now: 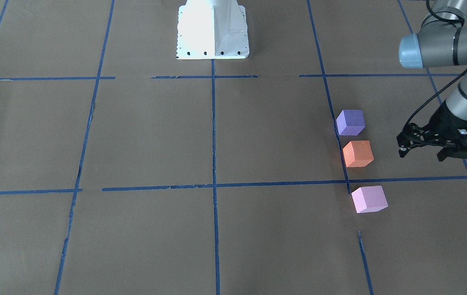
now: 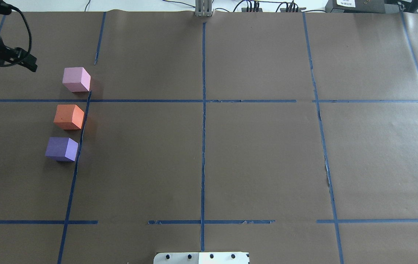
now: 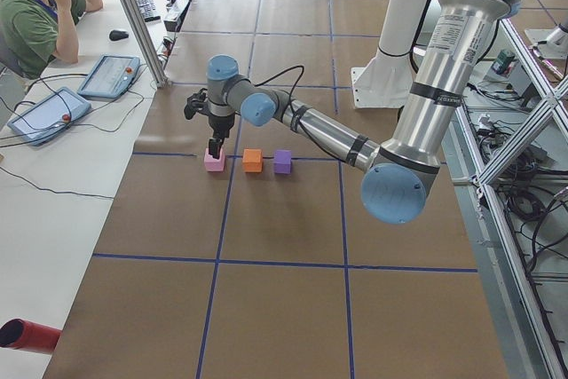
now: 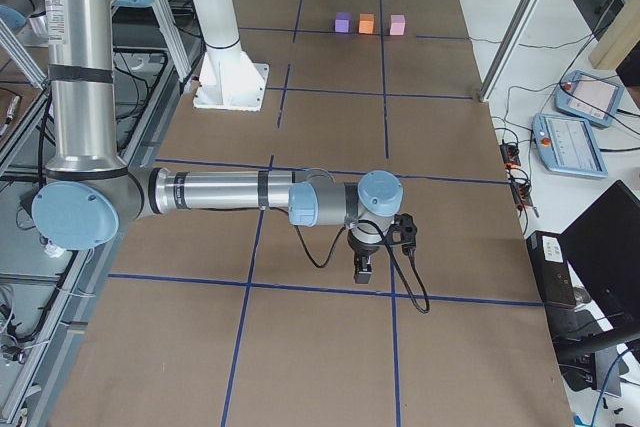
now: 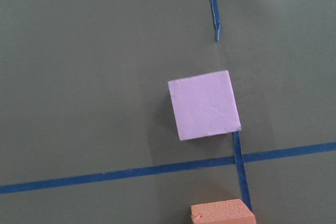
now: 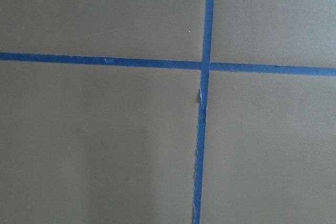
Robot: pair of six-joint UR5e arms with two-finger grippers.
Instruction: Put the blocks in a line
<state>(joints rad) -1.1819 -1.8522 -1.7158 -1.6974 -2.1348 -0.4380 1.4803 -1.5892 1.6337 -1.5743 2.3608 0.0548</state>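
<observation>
**Blocks looked basically lined up on the far left of the tabletop**

Left end effector hung spread and empty near the pink block. Pink, the orange block and the purple block sat along a tape line, none touching. I figured a straight lift-off was safest. Pink's gap looked slightly wide. The overhead cropped that end effector, and the left view showed it only side-on, so I couldn't tell.

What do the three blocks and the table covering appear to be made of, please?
Pink block, orange block, purple block: probably foam; matte, glare-free, faintly pitted faces. Table covering: likely brown paper; dull, with a wavy far edge, under blue tape.
</observation>
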